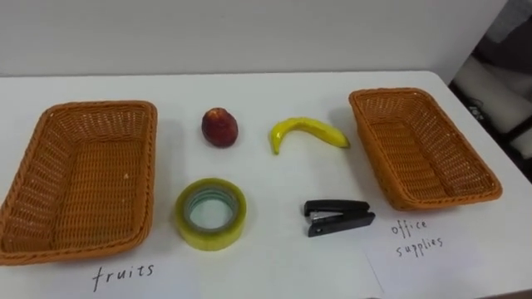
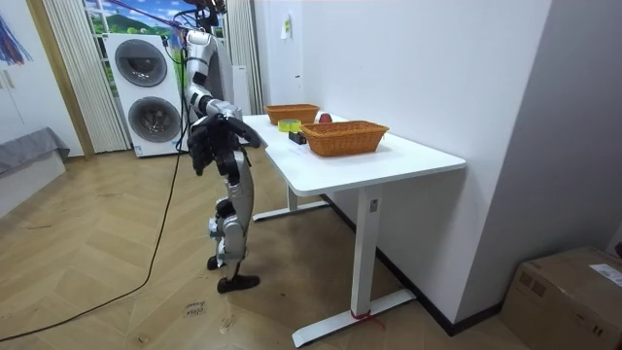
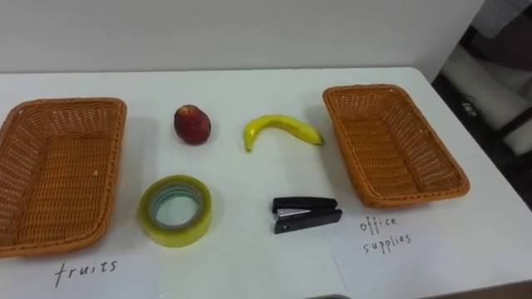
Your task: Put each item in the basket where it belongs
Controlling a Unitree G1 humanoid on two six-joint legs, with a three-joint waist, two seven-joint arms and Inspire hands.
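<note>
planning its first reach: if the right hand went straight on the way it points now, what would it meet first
Probably the table top or something on it: the right hand is a little above table height and points nearly level. Its exact direction is unclear.

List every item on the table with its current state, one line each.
Left basket: empty, upright on the table.
Right basket: empty, upright.
Red fruit: on the table between the baskets, unsorted.
Banana: lying on the table, outside both baskets.
Tape roll: lying flat, hole upward, unsorted.
Stapler: closed, lying on the table, unsorted.
</note>
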